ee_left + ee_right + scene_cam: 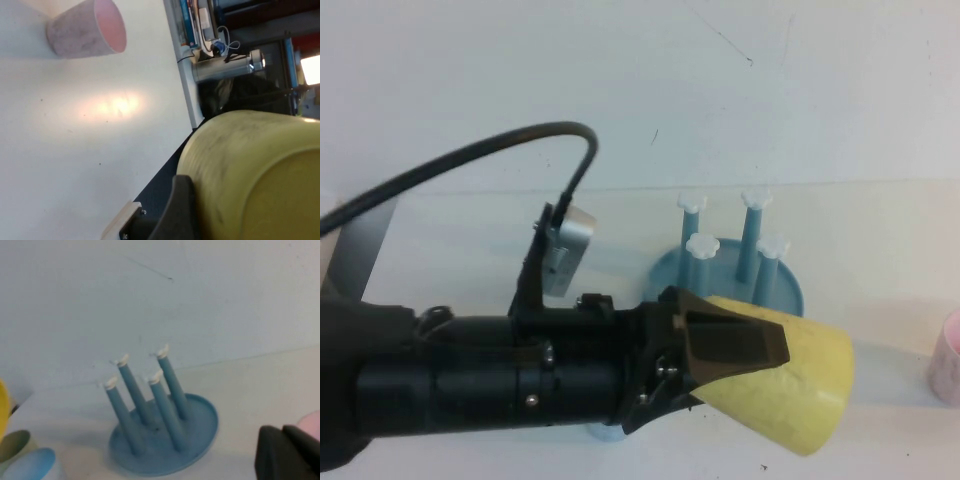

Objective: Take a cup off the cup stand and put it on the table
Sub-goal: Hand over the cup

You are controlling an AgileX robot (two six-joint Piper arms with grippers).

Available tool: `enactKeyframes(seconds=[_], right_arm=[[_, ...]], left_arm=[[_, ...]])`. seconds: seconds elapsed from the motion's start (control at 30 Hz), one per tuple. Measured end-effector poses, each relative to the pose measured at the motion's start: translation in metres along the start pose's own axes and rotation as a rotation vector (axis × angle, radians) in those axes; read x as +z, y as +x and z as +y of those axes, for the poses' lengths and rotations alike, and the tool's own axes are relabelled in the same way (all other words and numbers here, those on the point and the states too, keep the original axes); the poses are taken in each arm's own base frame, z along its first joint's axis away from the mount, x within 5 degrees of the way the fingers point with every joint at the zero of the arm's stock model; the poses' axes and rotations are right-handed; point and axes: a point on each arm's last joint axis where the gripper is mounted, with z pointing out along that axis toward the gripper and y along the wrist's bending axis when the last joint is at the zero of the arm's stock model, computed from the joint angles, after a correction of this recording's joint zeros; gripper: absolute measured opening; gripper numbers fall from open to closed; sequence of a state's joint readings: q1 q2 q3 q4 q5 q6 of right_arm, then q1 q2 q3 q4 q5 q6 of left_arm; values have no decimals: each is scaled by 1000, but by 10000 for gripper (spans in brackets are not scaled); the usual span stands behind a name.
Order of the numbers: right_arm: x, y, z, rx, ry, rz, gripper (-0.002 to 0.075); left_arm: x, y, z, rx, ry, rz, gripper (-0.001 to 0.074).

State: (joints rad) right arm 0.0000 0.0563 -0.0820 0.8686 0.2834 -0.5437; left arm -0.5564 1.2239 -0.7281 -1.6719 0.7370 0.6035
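Note:
My left gripper (758,372) is shut on the yellow cup (795,385), which lies tilted on its side with its wide mouth toward the right. It hangs just in front of the blue cup stand (782,292). All four of the stand's white-capped pegs are bare. In the left wrist view the cup (250,175) fills the lower corner beside one dark finger (179,210). My right gripper (291,452) is shut and empty, and it hovers over the white table (260,385) beside the cup stand (202,422).
A pink cup (948,355) stands at the table's right edge, seen lying sideways in the left wrist view as the pink cup (85,30). A pale green cup (12,445) and a light blue cup (35,465) stand left of the stand. The table's right edge borders clutter.

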Motion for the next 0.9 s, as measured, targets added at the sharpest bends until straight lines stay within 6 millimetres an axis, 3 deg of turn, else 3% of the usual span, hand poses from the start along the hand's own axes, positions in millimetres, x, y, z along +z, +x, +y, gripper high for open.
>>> enactKeyframes(seconds=[0.2,0.4,0.67,0.9], right_arm=[[16,-20,25,-133,-247,71,-1],[41,-26,35,-179,-432,118,40],[64,-29,45,-172,-648,224,324],[92,-45,51,-183,-831,239,388]], left_arm=[[12,-5,17,-103,-44,18,575],[4,-24,28,-266,-64,-59,575],[-17,-55,24,-335,-30,-179,575],[-18,-59,17,-390,-7,-184,575]])
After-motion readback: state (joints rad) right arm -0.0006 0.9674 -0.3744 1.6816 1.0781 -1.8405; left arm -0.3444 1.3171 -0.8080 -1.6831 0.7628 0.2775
